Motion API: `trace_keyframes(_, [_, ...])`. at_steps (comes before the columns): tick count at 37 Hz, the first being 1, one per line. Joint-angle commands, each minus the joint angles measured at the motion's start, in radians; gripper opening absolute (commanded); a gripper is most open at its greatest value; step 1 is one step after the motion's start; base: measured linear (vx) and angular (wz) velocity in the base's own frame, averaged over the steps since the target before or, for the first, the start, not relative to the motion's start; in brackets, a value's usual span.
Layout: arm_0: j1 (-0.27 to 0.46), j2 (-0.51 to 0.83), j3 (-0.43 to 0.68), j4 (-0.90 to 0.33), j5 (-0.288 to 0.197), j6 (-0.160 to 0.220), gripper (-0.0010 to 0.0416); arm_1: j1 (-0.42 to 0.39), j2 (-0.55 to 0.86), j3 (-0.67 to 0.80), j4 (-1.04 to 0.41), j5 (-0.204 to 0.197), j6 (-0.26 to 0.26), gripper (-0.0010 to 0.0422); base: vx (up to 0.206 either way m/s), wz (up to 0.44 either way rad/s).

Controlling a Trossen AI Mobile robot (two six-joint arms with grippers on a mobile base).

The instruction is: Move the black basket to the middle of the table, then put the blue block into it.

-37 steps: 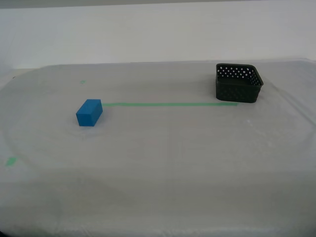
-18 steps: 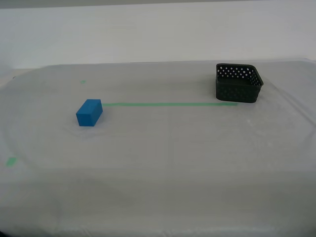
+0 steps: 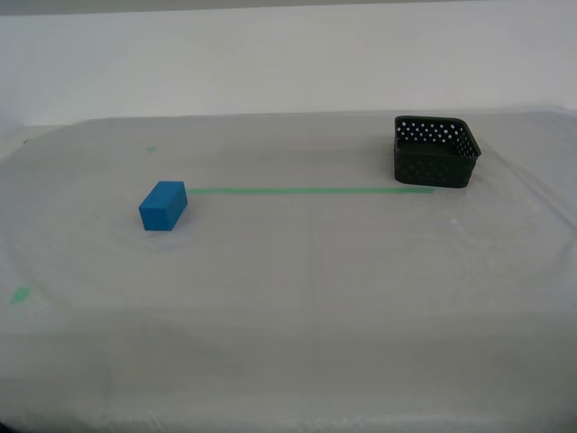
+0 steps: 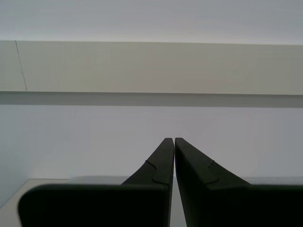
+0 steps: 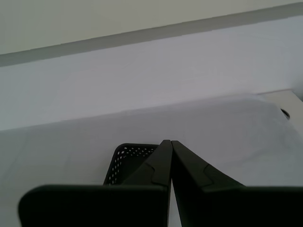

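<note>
The black basket (image 3: 435, 152) stands on the table (image 3: 297, 271) at the exterior view's right, at the end of a green tape line (image 3: 306, 190). The blue block (image 3: 163, 206) lies at the other end of that line, toward the exterior view's left. No arm shows in the exterior view. My first gripper (image 5: 169, 143) is shut with nothing held, and the black basket (image 5: 128, 161) sits partly hidden behind its fingers. My second gripper (image 4: 173, 140) is shut and empty, pointing at a white wall above the table's edge.
Small green tape marks lie on the cloth at the exterior view's left, one near the front (image 3: 19, 294) and one farther back (image 3: 151, 150). A white wall (image 3: 288, 63) runs behind the table.
</note>
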Motion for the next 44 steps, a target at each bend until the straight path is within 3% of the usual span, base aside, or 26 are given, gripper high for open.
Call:
trace_keyframes(1, [0.0, 0.0, 0.0, -0.018, -0.002, 0.05, 0.0, 0.0, 0.0, 0.0, 0.004, -0.001, 0.002, 0.0, 0.0, 0.0])
trace_keyframes(9, [0.0, 0.029, 0.001, -0.042, -0.002, 0.132, 0.0, 0.0, 0.0, 0.0, 0.004, -0.001, 0.002, 0.0, 0.0, 0.0])
trace_keyframes(13, [0.0, 0.051, 0.0, -0.053, -0.002, 0.15, 0.0, 0.0, 0.0, 0.0, 0.004, -0.001, 0.002, 0.0, 0.0, 0.0])
trace_keyframes(27, [0.001, 0.202, 0.042, -0.116, -0.005, 0.154, 0.0, 0.0, 0.0, 0.0, 0.004, -0.001, 0.002, 0.0, 0.0, 0.0])
trace_keyframes(44, [0.002, 0.448, 0.281, -0.339, -0.018, 0.147, 0.0, 0.0, 0.0, 0.0, 0.004, -0.001, 0.002, 0.0, 0.0, 0.0])
